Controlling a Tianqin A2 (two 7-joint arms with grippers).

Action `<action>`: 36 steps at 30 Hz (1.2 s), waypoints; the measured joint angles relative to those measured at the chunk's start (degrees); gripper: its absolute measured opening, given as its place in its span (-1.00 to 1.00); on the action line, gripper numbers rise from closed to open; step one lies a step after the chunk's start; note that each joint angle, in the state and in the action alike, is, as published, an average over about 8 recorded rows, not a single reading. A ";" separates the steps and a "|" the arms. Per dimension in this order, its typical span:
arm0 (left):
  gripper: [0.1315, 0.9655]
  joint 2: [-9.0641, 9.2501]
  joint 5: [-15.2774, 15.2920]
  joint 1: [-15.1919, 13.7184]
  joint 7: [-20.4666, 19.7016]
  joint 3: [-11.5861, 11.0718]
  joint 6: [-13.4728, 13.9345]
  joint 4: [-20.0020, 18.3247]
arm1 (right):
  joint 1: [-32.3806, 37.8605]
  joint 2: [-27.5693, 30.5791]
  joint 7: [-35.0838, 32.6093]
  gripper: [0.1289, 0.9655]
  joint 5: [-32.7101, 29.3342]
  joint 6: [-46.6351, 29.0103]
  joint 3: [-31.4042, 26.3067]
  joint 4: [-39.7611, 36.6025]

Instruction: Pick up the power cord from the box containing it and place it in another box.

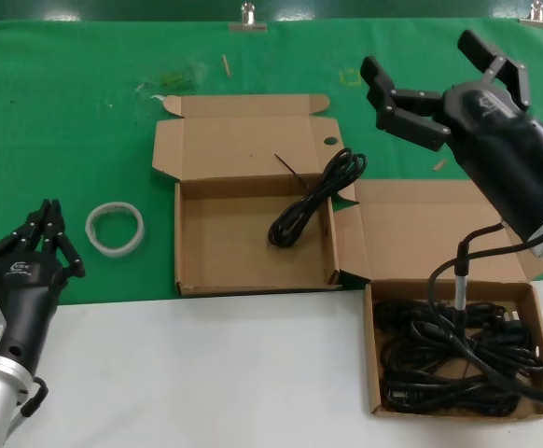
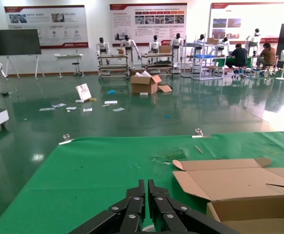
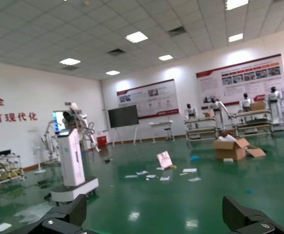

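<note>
right claw (image 1: 439, 79) spread, empty, raised | power cord (image 1: 314, 198) below-left of it in another box (image 1: 253, 271) | left claw (image 1: 52, 233) pressed together, idle beside white ring (image 1: 116, 227)

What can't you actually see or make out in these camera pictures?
- Head view: right tool and its arm cover the cable-filled box's lid; cables hide that box's floor.
- Left box: the power cord hides part of its right wall.
- Right wrist view: only hall, no table.
- Left wrist view: left tool shut, cut off by edge.
</note>
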 joint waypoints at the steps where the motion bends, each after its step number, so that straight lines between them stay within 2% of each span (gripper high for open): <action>1: -0.94 0.00 0.00 0.00 0.00 0.00 0.00 0.00 | -0.21 -0.08 -0.13 0.95 -0.14 0.27 0.05 -0.06; 4: -0.92 0.00 0.00 0.00 0.00 0.00 0.00 0.00 | -0.85 -0.34 -0.55 0.97 -0.56 1.08 0.20 -0.25; 13: -0.71 0.00 0.00 0.00 0.00 0.00 0.00 0.00 | -2.85 -1.14 -1.83 1.00 -1.88 3.62 0.66 -0.82; 21: -0.34 0.00 -0.01 0.00 0.01 0.00 0.00 0.00 | -4.63 -1.86 -2.95 1.00 -3.05 5.88 1.06 -1.33; 22: -0.34 0.00 -0.01 0.00 0.01 0.00 0.00 0.00 | -4.85 -1.95 -3.09 1.00 -3.20 6.17 1.12 -1.39; 30: 0.18 0.00 -0.01 0.00 0.01 0.00 0.00 0.00 | -6.63 -2.67 -4.24 1.00 -4.37 8.43 1.52 -1.90; 34: 0.18 0.00 -0.01 0.00 0.01 0.00 0.00 0.00 | -7.53 -3.03 -4.80 1.00 -4.96 9.56 1.73 -2.16; 36: 0.29 0.00 -0.01 0.00 0.01 0.00 0.00 0.00 | -7.97 -3.21 -5.09 1.00 -5.25 10.13 1.83 -2.28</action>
